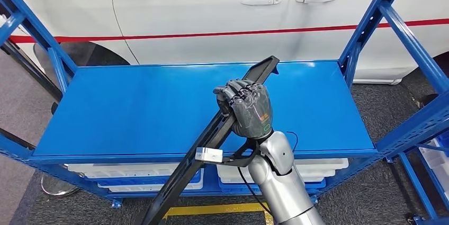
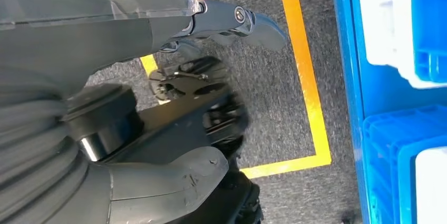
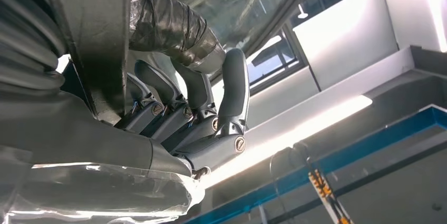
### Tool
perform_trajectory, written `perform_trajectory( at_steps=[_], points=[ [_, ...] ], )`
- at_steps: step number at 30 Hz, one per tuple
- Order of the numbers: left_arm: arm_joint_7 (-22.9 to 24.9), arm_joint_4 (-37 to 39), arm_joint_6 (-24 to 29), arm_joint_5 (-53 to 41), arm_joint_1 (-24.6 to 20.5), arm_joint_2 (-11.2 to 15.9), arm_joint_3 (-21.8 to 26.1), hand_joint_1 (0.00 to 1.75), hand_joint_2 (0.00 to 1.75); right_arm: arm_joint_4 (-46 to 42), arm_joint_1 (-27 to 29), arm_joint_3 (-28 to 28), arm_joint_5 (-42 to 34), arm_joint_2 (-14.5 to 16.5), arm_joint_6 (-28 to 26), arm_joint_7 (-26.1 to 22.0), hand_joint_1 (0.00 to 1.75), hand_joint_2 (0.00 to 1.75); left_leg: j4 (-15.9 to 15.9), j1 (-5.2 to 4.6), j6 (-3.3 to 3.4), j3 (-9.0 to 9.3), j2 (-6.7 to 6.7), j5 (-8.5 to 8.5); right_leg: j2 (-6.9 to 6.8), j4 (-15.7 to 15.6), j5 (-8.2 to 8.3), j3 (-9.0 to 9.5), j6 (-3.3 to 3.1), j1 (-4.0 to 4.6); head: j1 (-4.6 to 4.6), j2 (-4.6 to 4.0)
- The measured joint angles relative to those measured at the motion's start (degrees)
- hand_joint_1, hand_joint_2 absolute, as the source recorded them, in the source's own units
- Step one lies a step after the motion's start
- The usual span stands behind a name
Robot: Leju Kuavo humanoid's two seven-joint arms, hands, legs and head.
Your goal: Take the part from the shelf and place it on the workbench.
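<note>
Your right hand's fingers (image 1: 239, 91) are wrapped tight around the part (image 1: 212, 140), a long black trim strip, and the right wrist view confirms it: dark fingers (image 3: 203, 95) curled over the black bar, clamped on it with no gap showing. You've taken hold somewhere along its upper half, and that looks deliberate: a long, slim piece like this wants to swing, so a grip up the length gives you some say over both ends. The right hand (image 1: 249, 109) sits knuckles-up with its back toward the head camera, wrist cocked above the silver forearm (image 1: 278, 169), which rises from below on the right. The part runs on a slant, its top end over the blue shelf board (image 1: 132, 108) near the back edge, its lower end passing out beyond the front lip and down toward the floor, with your small white wrist camera just at that lip. Whether the strip touches the board, I can't tell. So the part is in hand at the shelf, not yet on any table. Your left hand (image 2: 232, 21) hangs low over grey carpet and a yellow floor line (image 2: 303, 71); it carries nothing, and its fingers are spread open. Behind the shelf stands a white car (image 1: 212, 13) with a red stripe.
</note>
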Motion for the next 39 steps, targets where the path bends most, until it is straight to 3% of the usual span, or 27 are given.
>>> perform_trajectory(
  at_steps=[2,3,7,9,11,12,13,14,16,18,22,24,26,27,28,29,31,33,37,38,39],
  points=[
    [0.7,0.0,0.5,0.4,0.0,-0.1,0.3,0.0,1.75,0.3,-0.4,1.0,-0.5,0.0,0.0,0.7,1.75,1.75,-6.8,-0.24,0.54,3.32,0.01,2.32,0.06,0.2,-0.07,-0.1,0.32,0.2,0.01,0.0],
    [1.2,0.0,0.7,0.5,0.0,-0.1,0.5,0.0,1.75,0.3,-0.6,1.4,-0.9,-0.1,0.0,1.0,1.75,1.75,-8.5,-0.38,0.78,4.06,0.0,2.6,0.07,0.3,-0.07,-0.17,0.56,0.27,0.01,0.0],
    [3.3,0.0,0.9,0.3,0.6,-0.4,0.8,0.0,1.75,0.4,-0.8,3.0,-3.6,-0.3,0.0,1.6,1.75,1.75,-9.5,-0.26,1.94,4.33,-0.01,3.2,0.04,0.9,-0.7,-0.41,1.75,0.2,0.02,0.0],
    [3.9,0.0,1.0,0.0,0.8,-0.6,0.8,0.0,1.75,0.4,-0.9,3.8,-5.2,-0.5,0.0,1.9,1.75,1.75,-9.9,-0.05,2.46,4.32,0.12,3.67,0.04,5.2,-3.76,-2.19,2.25,0.07,0.04,0.0],
    [4.1,0.0,1.1,0.0,1.1,-0.8,0.8,0.0,1.75,0.4,-0.8,4.6,-5.9,-0.9,0.0,2.3,1.75,1.75,-9.9,-0.08,2.67,4.02,0.15,3.78,0.03,12.1,-7.34,-5.21,2.63,-0.06,0.04,0.0],
    [4.2,0.0,1.2,0.0,1.2,-0.8,0.8,0.0,1.75,0.4,-0.7,4.9,-6.1,-1.1,0.0,2.4,1.75,1.75,-9.8,-0.08,2.7,3.86,0.16,3.82,0.02,14.4,-8.01,-6.14,2.78,-0.16,0.05,0.0],
    [4.2,0.0,1.2,0.0,1.4,-0.8,0.8,0.0,1.75,0.4,-0.6,5.2,-6.2,-1.3,0.0,2.5,1.75,1.75,-9.7,-0.08,2.7,3.71,0.16,3.84,0.01,14.8,-7.64,-6.15,2.86,-0.26,0.04,0.0],
    [4.2,0.0,1.3,0.0,1.5,-0.8,0.8,0.0,1.75,0.4,-0.5,5.6,-6.4,-1.5,0.0,2.5,1.75,1.75,-9.5,-0.08,2.68,3.6,0.14,3.86,0.0,13.2,-6.32,-5.09,2.87,-0.36,0.04,0.0],
    [4.1,0.0,1.5,0.1,1.4,-0.8,0.8,0.0,1.75,0.4,-0.5,6.3,-6.9,-1.7,0.0,2.4,1.75,1.75,-9.3,-0.12,2.48,3.47,0.1,3.88,0.0,6.1,-3.13,-1.11,2.64,-0.44,0.03,0.0],
    [4.1,0.0,1.6,0.1,1.2,-0.8,0.8,0.0,1.75,0.2,-0.5,7.0,-7.3,-1.7,0.0,2.3,1.75,1.75,-9.0,-0.31,1.88,3.22,0.04,4.01,0.03,1.2,-1.68,1.27,2.21,-0.23,0.02,0.0],
    [4.0,0.0,1.6,0.0,1.0,-0.7,0.8,0.0,1.75,0.1,-0.2,7.9,-7.3,-1.7,0.0,2.2,1.75,1.75,-8.6,-0.21,0.43,2.66,0.06,3.84,0.06,0.0,-0.75,1.06,0.83,-0.13,0.02,0.0],
    [3.9,0.0,1.6,0.0,0.9,-0.7,0.8,0.0,1.75,0.1,-0.2,8.4,-7.5,-1.7,0.0,2.1,1.75,1.75,-4.7,-0.04,-0.04,1.13,0.07,0.47,-0.14,-0.3,-0.04,0.63,0.04,-0.32,0.01,0.0],
    [3.9,0.0,1.6,-0.1,0.9,-0.7,0.8,0.0,1.75,0.1,-0.1,8.7,-8.2,-1.7,0.0,1.8,1.75,1.75,2.5,0.0,-0.36,-1.38,0.07,-4.14,-0.24,-0.3,0.58,-0.22,-0.25,-0.21,-0.01,0.0],
    [3.9,0.0,1.6,-0.2,0.9,-0.7,0.8,0.0,1.75,0.1,-0.1,8.8,-8.5,-1.7,0.0,1.7,1.75,1.75,5.3,0.01,-0.44,-2.14,0.07,-5.49,-0.27,-0.2,0.91,-0.72,-0.25,-0.14,0.0,0.0],
    [4.0,0.0,1.5,-0.4,0.9,-0.7,0.8,0.0,1.75,0.1,0.0,8.9,-8.8,-1.7,0.0,1.7,1.75,1.75,6.3,0.0,-0.45,-1.94,0.07,-5.78,-0.28,-0.2,1.24,-1.25,-0.2,-0.09,-0.01,0.0],
    [4.0,0.0,1.4,-0.4,0.9,-0.7,0.8,0.0,1.75,0.0,0.0,9.0,-8.9,-1.7,0.0,1.7,1.75,1.75,5.0,0.0,-0.39,-0.63,0.07,-5.1,-0.27,0.0,1.56,-1.75,-0.13,-0.06,-0.01,0.0],
    [4.1,0.0,1.1,-0.6,0.9,-0.7,0.8,0.0,1.75,-0.3,0.0,9.3,-8.7,-1.7,0.0,2.1,1.75,1.75,-2.5,-0.03,0.0,4.32,0.07,-2.66,-0.23,0.3,2.14,-2.55,0.19,-0.03,-0.01,0.0],
    [4.3,0.0,0.9,-0.6,0.8,-0.8,0.8,0.0,1.75,-0.8,-0.1,9.4,-8.3,-1.7,0.0,2.4,1.75,1.75,-8.3,-0.3,0.51,7.61,0.02,-1.2,-0.23,0.5,2.65,-2.94,0.78,0.07,0.01,0.0],
    [4.4,0.0,0.9,-0.7,0.9,-1.2,0.8,0.0,1.75,-1.1,-0.2,9.6,-8.0,-1.8,0.0,2.4,1.75,1.75,-9.6,-0.49,1.82,7.58,0.05,0.33,-0.13,0.4,3.35,-3.18,2.21,0.03,0.02,0.0],
    [4.5,0.0,0.8,-0.8,0.9,-1.3,0.8,0.0,1.75,-1.2,-0.2,9.6,-8.0,-1.9,0.0,2.3,1.75,1.75,-9.8,-0.36,2.25,7.32,0.16,0.95,-0.05,1.1,2.38,-3.58,2.47,-0.02,0.04,0.0],
    [4.5,0.0,0.8,-0.9,0.7,-1.4,0.7,0.0,1.75,-1.3,-0.2,9.6,-8.0,-2.0,0.0,2.2,1.75,1.75,-10.0,-0.23,2.65,6.86,0.28,1.62,0.02,3.2,0.28,-4.41,2.68,-0.07,0.07,0.0]
  ],
)
